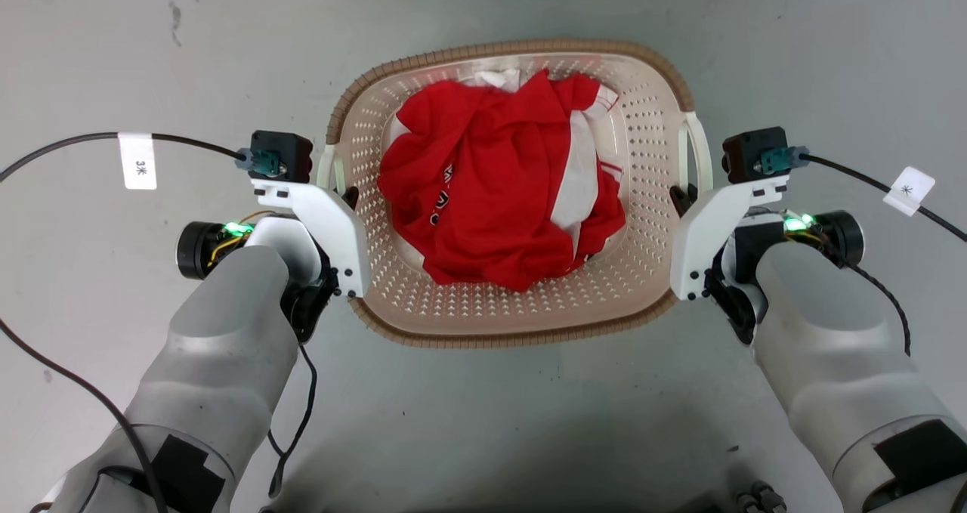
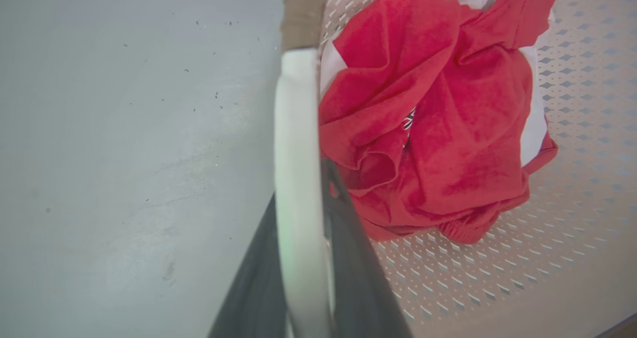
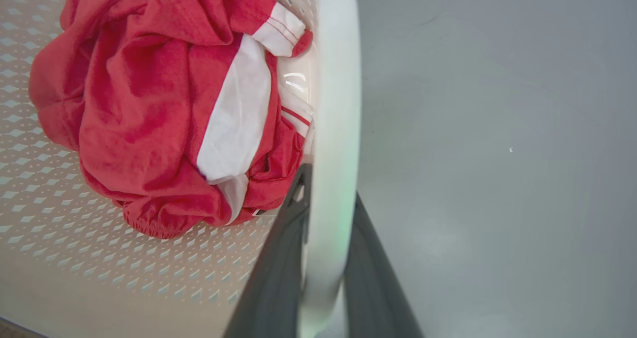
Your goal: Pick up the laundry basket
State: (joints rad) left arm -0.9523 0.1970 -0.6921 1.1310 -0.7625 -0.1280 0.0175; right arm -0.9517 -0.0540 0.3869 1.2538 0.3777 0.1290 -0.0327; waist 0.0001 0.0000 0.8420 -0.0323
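Note:
The laundry basket (image 1: 483, 313) sits on the grey floor between my arms, cream and perforated with a brown woven-look rim (image 1: 514, 47). Red and white clothes (image 1: 498, 180) fill it. My left gripper (image 1: 345, 193) is at the basket's white left handle (image 1: 326, 169). In the left wrist view that handle (image 2: 296, 119) runs between the two dark fingers of the left gripper (image 2: 301, 188), which are shut on it. My right gripper (image 1: 682, 196) is at the white right handle (image 1: 701, 150). The right wrist view shows the right gripper (image 3: 329, 186) shut on this handle (image 3: 338, 79).
Bare grey floor (image 1: 483, 437) surrounds the basket. A black cable with a white tag (image 1: 138, 162) trails left from my left wrist, and another tagged cable (image 1: 909, 190) trails right from my right wrist. A loose cable (image 1: 302, 415) hangs under my left forearm.

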